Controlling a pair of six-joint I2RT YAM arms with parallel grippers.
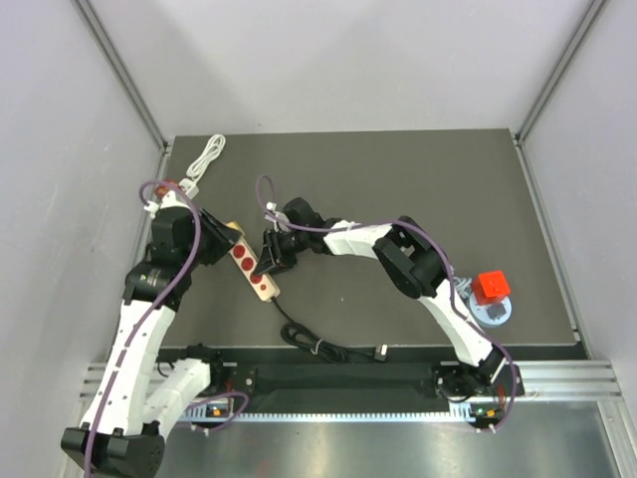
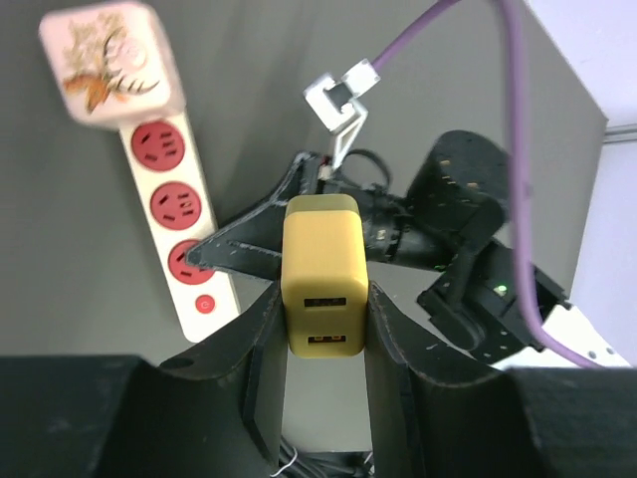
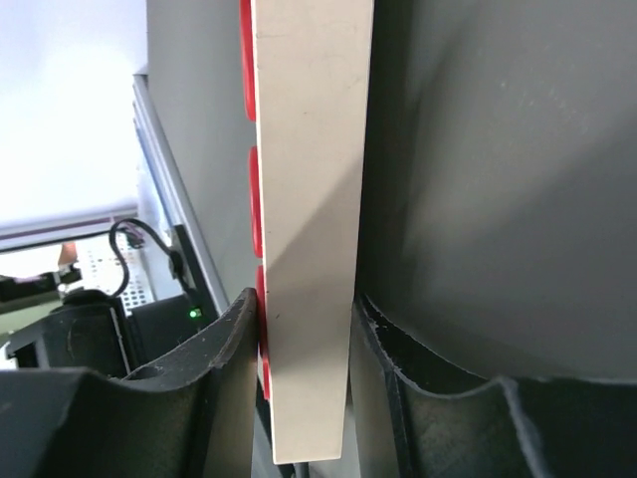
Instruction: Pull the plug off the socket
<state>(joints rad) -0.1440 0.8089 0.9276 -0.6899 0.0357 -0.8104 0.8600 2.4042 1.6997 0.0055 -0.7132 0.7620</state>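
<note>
1. Your left claw [image 2: 323, 334] was closed on the mustard-yellow box-shaped plastic plug [image 2: 320, 254]. One black finger [image 2: 261, 349] pressed against each side, and the plug's two USB ports faced the wrist camera.
2. You had that plug off the socket. In the left wrist view it sat in the claw apart from the cream plastic power strip [image 2: 177, 214], to the strip's right. Three red sockets and a small red switch showed on the strip's face.
3. Your right claw [image 3: 305, 324] was squeezed narrow across the strip's thickness, with one finger on the socket face and the other on the underside.
4. From above, the strip lay slanted on the dark grey bench [image 1: 448, 179] between your two claws. A black cable [image 1: 318, 346] ran from its near end toward the arm bases.
5. A pale pink block with a floral print [image 2: 105, 60] sat at the strip's far end. It was blurred, so you could not read more from it.
6. A coiled white cable [image 1: 207, 157] lay at the far left corner of the bench.
7. A red cube [image 1: 491, 287] rested on a grey-blue round disc [image 1: 496, 314] near the right edge, well apart from the strip.
</note>
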